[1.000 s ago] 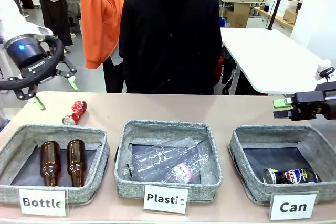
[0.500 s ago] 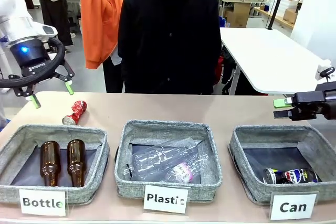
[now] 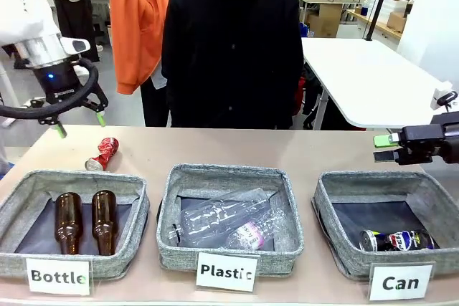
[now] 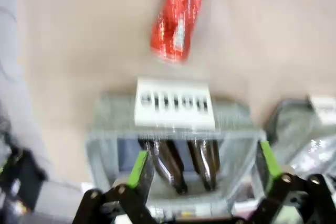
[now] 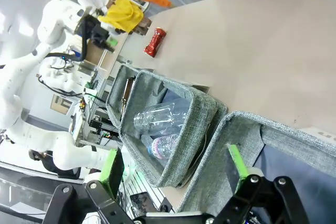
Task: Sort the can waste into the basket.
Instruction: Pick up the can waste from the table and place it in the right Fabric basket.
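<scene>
Crushed red-and-white can (image 3: 102,153) on the table (image 3: 237,150): likely light, thin-walled, dented, slippery; best pinched across its flattened middle; left end effector (image 3: 77,122) and right end effector (image 3: 383,141) both open, empty.

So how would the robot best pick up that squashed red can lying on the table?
Probably from straight above, closing across the narrow crushed waist of the red can. It lies on its side on the table, tilted, so the fingers should turn crosswise to its length. The left gripper hangs open nearest it; the Bottle basket sits just in front.
</scene>
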Action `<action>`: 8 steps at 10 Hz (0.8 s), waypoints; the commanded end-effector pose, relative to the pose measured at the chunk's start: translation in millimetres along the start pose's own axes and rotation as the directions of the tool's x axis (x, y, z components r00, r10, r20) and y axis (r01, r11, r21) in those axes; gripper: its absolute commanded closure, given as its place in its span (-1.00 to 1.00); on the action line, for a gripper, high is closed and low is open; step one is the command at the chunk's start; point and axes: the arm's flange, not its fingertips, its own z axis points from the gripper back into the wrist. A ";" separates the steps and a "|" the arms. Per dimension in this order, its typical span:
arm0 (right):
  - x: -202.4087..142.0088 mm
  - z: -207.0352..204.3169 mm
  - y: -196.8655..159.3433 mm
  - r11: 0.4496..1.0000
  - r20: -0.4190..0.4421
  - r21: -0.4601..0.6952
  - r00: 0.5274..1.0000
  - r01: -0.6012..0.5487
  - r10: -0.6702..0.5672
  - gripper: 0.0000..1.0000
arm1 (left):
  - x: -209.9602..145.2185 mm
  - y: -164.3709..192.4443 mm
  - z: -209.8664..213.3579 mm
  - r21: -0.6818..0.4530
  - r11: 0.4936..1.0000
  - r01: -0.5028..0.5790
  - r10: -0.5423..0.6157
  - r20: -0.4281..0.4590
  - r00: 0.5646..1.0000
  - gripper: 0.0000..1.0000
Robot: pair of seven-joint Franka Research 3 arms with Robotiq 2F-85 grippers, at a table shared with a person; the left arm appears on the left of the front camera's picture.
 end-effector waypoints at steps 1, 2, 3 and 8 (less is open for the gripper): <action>-6.5 -2.8 3.1 1.000 0.023 -0.005 1.000 -0.002 0.002 -1.00 | -0.8 8.8 -20.7 -0.022 0.994 0.110 -0.101 0.248 0.963 -1.00; -6.5 -2.8 3.1 1.000 0.023 -0.005 1.000 -0.002 0.002 -1.00 | 0.3 11.5 -29.3 -0.016 0.991 0.135 -0.122 0.332 0.935 -1.00; -6.5 -2.8 3.1 1.000 0.023 -0.005 1.000 -0.002 0.002 -1.00 | 1.0 13.2 -38.2 0.016 0.989 0.148 -0.144 0.351 0.925 -1.00; -6.5 -2.8 3.1 1.000 0.023 -0.005 1.000 -0.002 0.002 -1.00 | 39.3 16.9 -102.2 0.097 0.976 0.195 -0.217 0.356 0.909 -1.00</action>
